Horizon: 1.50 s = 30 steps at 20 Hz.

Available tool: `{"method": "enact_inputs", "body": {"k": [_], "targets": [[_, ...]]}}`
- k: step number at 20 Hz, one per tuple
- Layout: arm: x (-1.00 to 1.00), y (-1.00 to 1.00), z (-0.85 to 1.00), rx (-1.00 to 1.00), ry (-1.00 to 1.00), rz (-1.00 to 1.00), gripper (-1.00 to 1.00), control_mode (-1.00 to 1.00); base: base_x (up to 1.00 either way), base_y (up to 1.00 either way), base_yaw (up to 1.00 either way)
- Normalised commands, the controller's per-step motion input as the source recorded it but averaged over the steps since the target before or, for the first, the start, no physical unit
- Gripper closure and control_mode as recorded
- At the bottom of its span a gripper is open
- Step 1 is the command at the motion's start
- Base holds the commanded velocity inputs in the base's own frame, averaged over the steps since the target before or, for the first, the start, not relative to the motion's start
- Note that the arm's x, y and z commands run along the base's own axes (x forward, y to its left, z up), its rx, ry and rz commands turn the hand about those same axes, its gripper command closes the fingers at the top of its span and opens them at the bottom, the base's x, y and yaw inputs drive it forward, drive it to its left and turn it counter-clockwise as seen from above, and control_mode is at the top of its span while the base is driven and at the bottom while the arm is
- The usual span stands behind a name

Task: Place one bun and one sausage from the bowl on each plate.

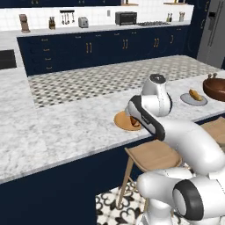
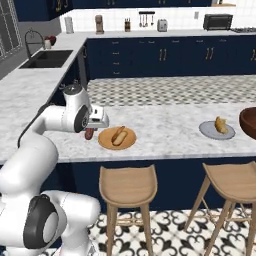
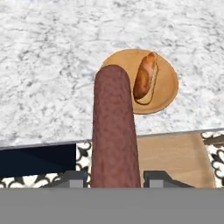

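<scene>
My gripper (image 3: 114, 179) is shut on a reddish-brown sausage (image 3: 114, 127) that sticks out between the jaws. It hangs over the counter's front edge, just left of the orange wooden plate (image 3: 168, 83), where a golden bun (image 3: 145, 78) lies. From the right base view the gripper (image 2: 91, 129) holds the sausage (image 2: 89, 134) beside that plate (image 2: 129, 142) and bun (image 2: 118, 135). Farther right, a grey plate (image 2: 207, 131) carries another bun (image 2: 220, 125). The dark wooden bowl (image 2: 248, 122) sits at the far right edge; its contents are hidden.
Two wooden stools (image 2: 127, 182) (image 2: 232, 180) stand under the marble counter (image 2: 165, 120). From the left base view the arm covers part of the orange plate (image 1: 121, 121); the grey plate (image 1: 186, 101) and bowl (image 1: 215, 88) lie to the right.
</scene>
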Motion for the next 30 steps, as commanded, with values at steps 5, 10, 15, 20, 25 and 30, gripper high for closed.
{"method": "enact_inputs", "body": {"k": [5, 10, 15, 20, 25, 30], "targets": [[0.60, 0.05, 0.01, 0.00, 0.02, -0.21, 1.00, -1.00, 0.39, 0.39, -0.17], [1.00, -0.29, -0.54, 0.00, 0.10, -0.21, 1.00, -1.00, 0.00, 0.00, 0.00], [0.93, 0.00, -0.61, 0.02, 0.04, -0.07, 1.00, -1.00, 0.00, 0.00, 0.00], [0.42, -0.02, -0.77, 0.01, 0.01, 0.00, 1.00, -1.00, 0.00, 0.00, 0.00], [0.15, -0.04, -0.42, 0.00, 0.00, 0.00, -1.00, -1.00, 0.00, 0.00, 0.00], [0.01, 0.00, 0.10, 0.00, 0.00, 0.00, -1.00, -1.00, 0.00, 0.00, 0.00]]}}
